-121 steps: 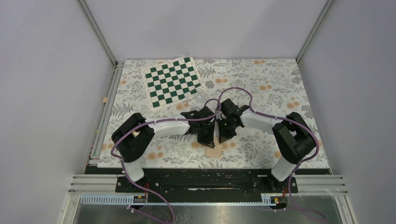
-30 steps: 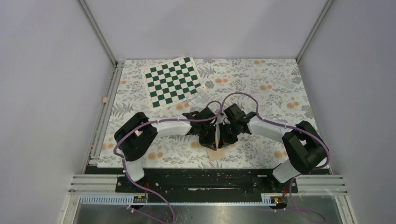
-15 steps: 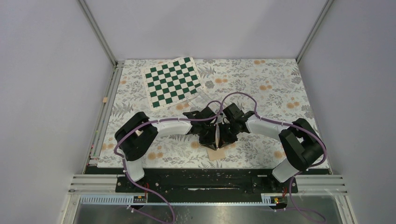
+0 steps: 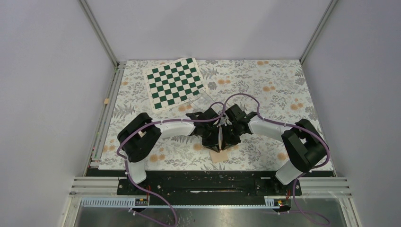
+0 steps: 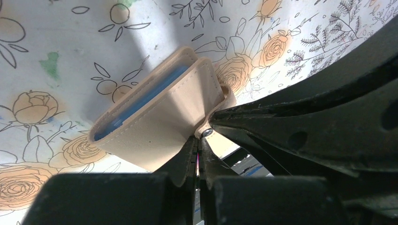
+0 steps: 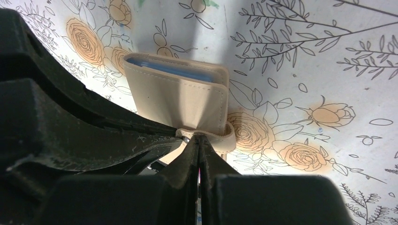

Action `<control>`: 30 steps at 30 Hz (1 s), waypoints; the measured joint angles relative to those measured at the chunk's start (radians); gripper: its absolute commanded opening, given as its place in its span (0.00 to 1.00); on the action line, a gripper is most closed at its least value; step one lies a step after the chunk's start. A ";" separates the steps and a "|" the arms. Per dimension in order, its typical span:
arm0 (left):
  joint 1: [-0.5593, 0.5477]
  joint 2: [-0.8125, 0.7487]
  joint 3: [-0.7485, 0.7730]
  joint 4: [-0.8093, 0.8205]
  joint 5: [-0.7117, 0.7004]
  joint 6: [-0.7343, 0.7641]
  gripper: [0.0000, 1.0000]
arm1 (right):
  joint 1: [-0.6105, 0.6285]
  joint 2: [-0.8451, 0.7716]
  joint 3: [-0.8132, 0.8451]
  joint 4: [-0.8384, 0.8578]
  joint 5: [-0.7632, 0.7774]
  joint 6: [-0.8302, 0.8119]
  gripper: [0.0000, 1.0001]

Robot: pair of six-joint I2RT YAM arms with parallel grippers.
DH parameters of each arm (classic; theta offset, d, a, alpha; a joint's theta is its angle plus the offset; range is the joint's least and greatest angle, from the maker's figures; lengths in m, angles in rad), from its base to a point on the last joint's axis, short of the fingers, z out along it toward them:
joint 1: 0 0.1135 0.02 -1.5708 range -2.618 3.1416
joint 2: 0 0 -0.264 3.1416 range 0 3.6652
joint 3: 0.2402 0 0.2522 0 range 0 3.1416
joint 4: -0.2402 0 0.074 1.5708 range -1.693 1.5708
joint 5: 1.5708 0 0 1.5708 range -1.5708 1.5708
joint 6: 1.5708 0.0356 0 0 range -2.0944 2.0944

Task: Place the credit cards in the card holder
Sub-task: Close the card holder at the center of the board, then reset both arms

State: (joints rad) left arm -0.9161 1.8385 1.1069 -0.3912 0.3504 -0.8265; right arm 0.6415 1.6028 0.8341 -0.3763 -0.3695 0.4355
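Near centre jammed: left gripper point(image 5: 197, 140) and right gripper point(image 6: 200, 138) meet tip to tip, jaws closed, over the wallet point(image 4: 217, 155). No passage between them. Both arms point(image 4: 172, 127) bar the near strip left and right; cables point(image 4: 241, 96) arch above the wrists. Clear box point(image 4: 201, 98) just behind the wrists, at the chessboard's point(image 4: 174, 82) near corner. Chessboard lies flat, far left. Far right of the cloth point(image 4: 279, 87) open. Walls point(image 4: 47, 94) close both sides.

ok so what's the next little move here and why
Probably open both grippers to let go of the card holder's strap. The left fingers and right fingers are both shut, tips meeting at the strap of the card holder. Its metal snap shows bare at the tips, so it looks unfastened, though I can't be sure.
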 measured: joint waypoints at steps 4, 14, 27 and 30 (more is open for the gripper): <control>0.004 0.012 0.009 0.000 0.019 -0.006 0.00 | 0.000 0.002 0.002 -0.008 0.010 0.002 0.00; 0.010 -0.017 -0.033 0.057 0.019 -0.021 0.39 | 0.000 -0.014 0.004 -0.014 0.021 -0.003 0.12; 0.266 -0.466 -0.372 0.435 0.091 -0.097 0.99 | -0.091 -0.292 -0.003 -0.029 0.027 -0.008 0.95; 0.398 -0.526 -0.404 0.458 0.146 -0.079 0.99 | -0.204 -0.359 -0.036 -0.021 0.021 -0.015 0.99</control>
State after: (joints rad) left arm -0.5182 1.3125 0.7033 0.0666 0.4969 -0.9051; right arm 0.4377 1.2438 0.7979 -0.3969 -0.3489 0.4206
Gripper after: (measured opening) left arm 0.985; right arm 0.969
